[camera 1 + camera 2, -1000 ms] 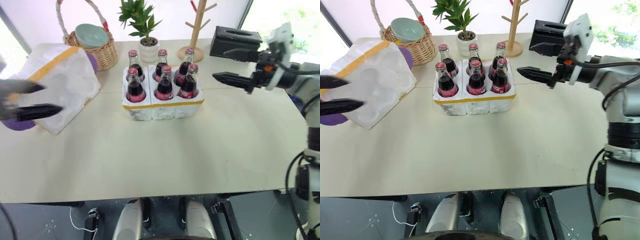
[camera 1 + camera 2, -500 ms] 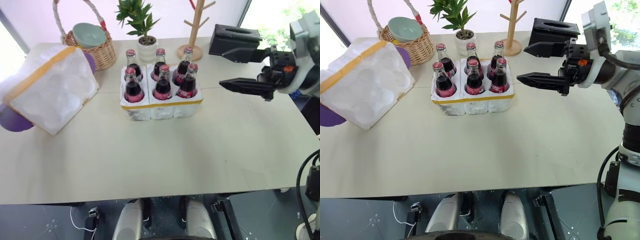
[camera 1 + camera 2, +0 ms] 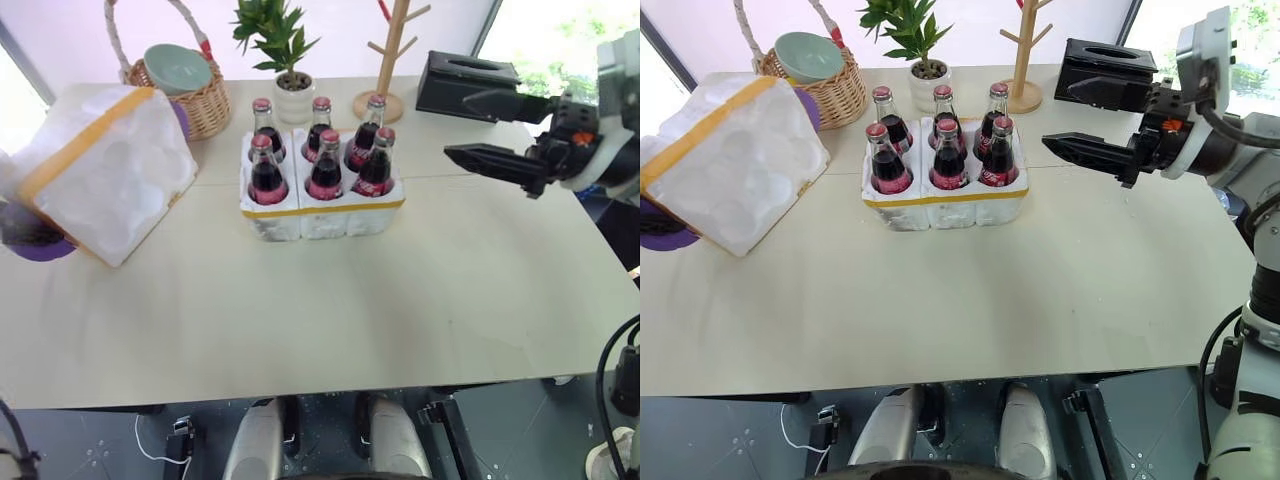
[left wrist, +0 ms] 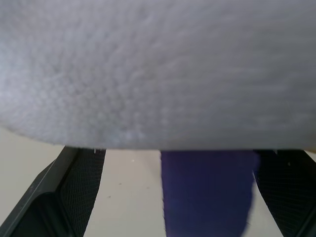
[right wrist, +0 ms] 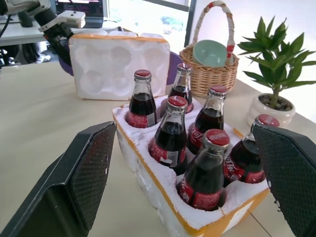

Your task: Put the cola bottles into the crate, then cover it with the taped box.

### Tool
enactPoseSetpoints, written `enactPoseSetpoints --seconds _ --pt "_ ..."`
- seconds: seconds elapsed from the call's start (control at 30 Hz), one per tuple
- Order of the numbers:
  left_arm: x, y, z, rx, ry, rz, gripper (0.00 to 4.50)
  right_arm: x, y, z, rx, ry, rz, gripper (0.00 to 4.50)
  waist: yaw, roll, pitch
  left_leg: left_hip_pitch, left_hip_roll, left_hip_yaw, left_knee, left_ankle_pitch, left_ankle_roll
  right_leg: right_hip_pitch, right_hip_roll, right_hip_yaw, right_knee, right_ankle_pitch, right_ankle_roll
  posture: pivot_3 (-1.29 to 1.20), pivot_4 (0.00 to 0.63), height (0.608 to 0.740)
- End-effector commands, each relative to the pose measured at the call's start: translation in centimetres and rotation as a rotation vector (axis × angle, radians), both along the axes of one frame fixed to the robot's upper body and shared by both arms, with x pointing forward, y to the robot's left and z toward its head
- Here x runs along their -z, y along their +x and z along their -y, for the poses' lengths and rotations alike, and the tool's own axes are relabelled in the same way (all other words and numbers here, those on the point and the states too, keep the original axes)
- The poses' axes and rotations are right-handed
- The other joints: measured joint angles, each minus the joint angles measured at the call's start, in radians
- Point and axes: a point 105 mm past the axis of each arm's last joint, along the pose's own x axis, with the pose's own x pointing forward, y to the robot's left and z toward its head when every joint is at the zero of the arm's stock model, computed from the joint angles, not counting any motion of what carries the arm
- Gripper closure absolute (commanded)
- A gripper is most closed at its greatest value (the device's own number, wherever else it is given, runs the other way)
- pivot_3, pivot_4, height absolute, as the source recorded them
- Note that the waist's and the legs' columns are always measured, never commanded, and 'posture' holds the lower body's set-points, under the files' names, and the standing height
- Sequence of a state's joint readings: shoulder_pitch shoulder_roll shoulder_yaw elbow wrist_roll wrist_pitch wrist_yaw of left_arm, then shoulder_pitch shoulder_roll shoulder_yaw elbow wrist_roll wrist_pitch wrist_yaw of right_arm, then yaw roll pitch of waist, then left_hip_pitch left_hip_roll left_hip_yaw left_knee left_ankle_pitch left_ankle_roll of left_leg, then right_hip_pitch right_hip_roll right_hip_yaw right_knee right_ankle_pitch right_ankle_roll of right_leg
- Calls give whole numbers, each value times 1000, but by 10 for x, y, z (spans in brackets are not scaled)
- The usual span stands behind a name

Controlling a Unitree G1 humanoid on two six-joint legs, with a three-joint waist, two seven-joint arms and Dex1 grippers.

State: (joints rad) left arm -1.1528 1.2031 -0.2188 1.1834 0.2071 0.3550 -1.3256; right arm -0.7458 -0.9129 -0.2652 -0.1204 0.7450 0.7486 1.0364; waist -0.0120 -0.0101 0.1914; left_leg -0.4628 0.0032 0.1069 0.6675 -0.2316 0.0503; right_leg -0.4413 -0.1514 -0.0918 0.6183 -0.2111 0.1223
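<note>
Bottles seated, lid next

The big white yellow-taped styrofoam box (image 3: 105,170) leans left of the filled foam crate (image 3: 322,210); the left pincer (image 4: 163,197), apart, sits nearest; the right pincer (image 3: 500,135) hovers apart.

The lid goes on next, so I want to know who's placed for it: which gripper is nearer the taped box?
The left. The left gripper is right at the left edge of the taped box, open. The right gripper hovers open beyond the crate, across the table.
</note>
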Motion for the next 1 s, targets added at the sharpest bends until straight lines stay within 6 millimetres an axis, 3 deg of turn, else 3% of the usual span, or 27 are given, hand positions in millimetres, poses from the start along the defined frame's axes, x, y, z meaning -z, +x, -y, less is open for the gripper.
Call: enactPoseSetpoints --seconds 0.03,0.07,0.27,0.3,0.4,0.53,0.7,0.87,1.0 --pt "-1 -1 -8 -38 41 12 545 -10 -10 -1 -7 13 56 0 0 0 0 0 0 0 0 0 0 0 0 0 0 0 0 0 150 736" --pt "-1 0 -8 -38 40 11 848 -9 -11 -2 -7 13 55 0 1 0 0 0 0 0 0 0 0 0 0 0 0 0 0 0 150 736" --pt "-5 1 -7 -24 44 17 3874 -4 -10 -1 6 4 48 0 1 -1 -1 0 0 0 1 0 1 0 0 0 1 0 0 0 150 736" --pt "-6 1 -7 -26 48 19 4122 -3 -9 0 6 3 47 0 1 -1 -1 0 0 0 1 0 1 0 0 0 1 0 0 0 150 736" --pt "-15 4 -13 -51 94 88 4133 4 -6 4 21 0 2 0 0 -1 -1 0 1 0 1 0 1 0 0 0 1 0 0 0 150 736" --pt "-60 25 -7 -15 178 392 4133 17 -1 16 87 -47 -31 0 2 -4 0 0 1 0 2 0 1 0 0 0 2 0 0 0 150 736" --pt "-120 40 39 247 382 778 4133 25 2 28 153 -54 -47 0 1 -5 1 -1 1 -1 9 -1 1 1 -1 0 4 0 0 0 150 736" --pt "-135 49 109 436 468 989 4133 29 3 33 185 -42 -64 0 4 -5 1 -1 1 -1 15 -2 2 3 -2 0 7 0 0 0 150 736" --pt "-138 63 147 470 519 1097 4133 27 4 33 198 -21 -59 0 3 -5 1 -1 1 -1 16 -2 1 3 -1 0 10 0 0 0 150 736"
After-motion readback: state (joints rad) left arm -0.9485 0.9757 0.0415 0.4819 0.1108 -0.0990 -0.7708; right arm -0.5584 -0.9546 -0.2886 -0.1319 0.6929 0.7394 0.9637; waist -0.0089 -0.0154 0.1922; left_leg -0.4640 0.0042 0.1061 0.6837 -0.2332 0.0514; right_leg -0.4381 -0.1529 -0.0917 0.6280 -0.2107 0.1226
